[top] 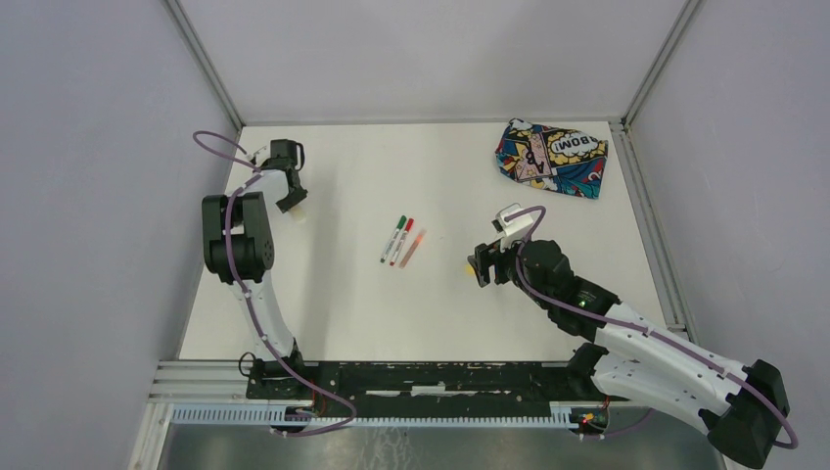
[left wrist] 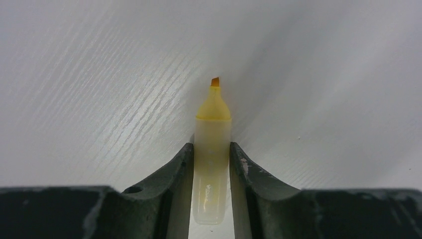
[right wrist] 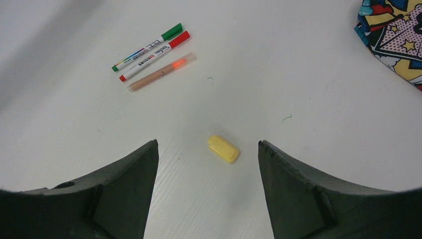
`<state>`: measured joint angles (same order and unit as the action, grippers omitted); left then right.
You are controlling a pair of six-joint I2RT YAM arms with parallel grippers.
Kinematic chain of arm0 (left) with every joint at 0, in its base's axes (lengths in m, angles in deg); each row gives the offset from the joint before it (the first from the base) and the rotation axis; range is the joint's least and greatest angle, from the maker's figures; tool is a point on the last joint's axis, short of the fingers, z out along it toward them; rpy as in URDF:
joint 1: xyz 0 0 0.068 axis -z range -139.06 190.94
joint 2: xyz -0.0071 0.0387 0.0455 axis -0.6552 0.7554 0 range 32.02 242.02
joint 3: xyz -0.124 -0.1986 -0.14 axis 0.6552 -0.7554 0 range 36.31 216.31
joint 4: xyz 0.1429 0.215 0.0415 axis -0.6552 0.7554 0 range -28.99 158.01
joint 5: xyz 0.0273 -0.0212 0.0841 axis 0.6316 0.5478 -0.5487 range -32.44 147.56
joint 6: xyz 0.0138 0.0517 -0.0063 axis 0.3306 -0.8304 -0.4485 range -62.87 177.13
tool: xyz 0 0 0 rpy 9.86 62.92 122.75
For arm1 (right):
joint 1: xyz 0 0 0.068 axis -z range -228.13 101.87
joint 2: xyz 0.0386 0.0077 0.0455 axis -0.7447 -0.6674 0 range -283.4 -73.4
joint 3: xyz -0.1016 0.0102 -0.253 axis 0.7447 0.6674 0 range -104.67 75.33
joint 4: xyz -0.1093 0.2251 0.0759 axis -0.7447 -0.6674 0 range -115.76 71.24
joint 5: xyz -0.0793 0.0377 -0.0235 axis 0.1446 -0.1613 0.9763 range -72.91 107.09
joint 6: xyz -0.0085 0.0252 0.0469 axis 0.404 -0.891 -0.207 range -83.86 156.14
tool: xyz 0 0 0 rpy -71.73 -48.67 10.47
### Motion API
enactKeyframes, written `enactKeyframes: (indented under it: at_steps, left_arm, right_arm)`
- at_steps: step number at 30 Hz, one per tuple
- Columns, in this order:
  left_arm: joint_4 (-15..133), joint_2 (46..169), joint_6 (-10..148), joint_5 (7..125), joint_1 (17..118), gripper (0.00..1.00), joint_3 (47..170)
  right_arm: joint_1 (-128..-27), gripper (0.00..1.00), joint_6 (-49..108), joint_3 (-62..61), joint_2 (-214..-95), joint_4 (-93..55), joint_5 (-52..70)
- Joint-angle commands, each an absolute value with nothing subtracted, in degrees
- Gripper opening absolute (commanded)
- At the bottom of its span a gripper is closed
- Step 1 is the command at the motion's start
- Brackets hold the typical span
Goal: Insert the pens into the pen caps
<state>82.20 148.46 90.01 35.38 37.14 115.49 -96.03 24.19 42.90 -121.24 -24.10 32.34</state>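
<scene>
This looks like a robot lab. A plain white table (top: pixel 333 304) sits in a box of bare grey walls (top: pixel 88 196) held by metal posts (top: pixel 204 61). A left arm (top: pixel 235 240) and a right arm (top: pixel 646 348) are bolted to a metal rail (top: pixel 391 414) at the near edge, trailing purple cords (top: pixel 220 141).

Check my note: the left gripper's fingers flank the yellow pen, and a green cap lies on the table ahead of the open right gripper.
One slip: the cap ahead of the open right gripper is yellow, not green; the right wrist view shows it. The fingers of the left gripper do flank the yellow pen.
</scene>
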Motion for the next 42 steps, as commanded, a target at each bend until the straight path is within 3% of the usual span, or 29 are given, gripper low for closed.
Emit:
enactKeyframes:
  at_steps: [1, 8, 20, 26, 30, 42]
  left_arm:
    - [80.8, 148.4, 89.4, 37.5, 37.0, 0.36, 114.5]
    - [72.5, 137.6, 87.8, 43.2, 39.9, 0.35, 105.5]
    - [66.1, 122.4, 86.9, 51.5, 59.3, 0.36, 98.7]
    - [63.1, 117.7, 89.7, 53.5, 69.6, 0.37, 97.0]
    - [59.4, 116.0, 91.8, 54.8, 75.6, 0.37, 95.7]
    - [47.1, 115.9, 94.7, 57.0, 87.4, 0.37, 93.8]
  right_arm:
    - [-96.1, 0.78, 24.3, 42.8, -121.3, -24.0, 33.0]
    - [-96.1, 0.78, 24.6, 42.4, -122.8, -22.9, 32.2]
    - [-95.1, 0.78, 16.1, 42.8, -124.4, -10.7, 32.4]
    - [-82.9, 0.78, 3.7, 48.8, -125.5, 4.7, 9.3]
    - [-79.2, 0.78, -2.3, 51.9, -128.0, 12.4, 0.4]
    - [-79.1, 0.76, -6.6, 53.7, -131.1, 18.0, 0.5]
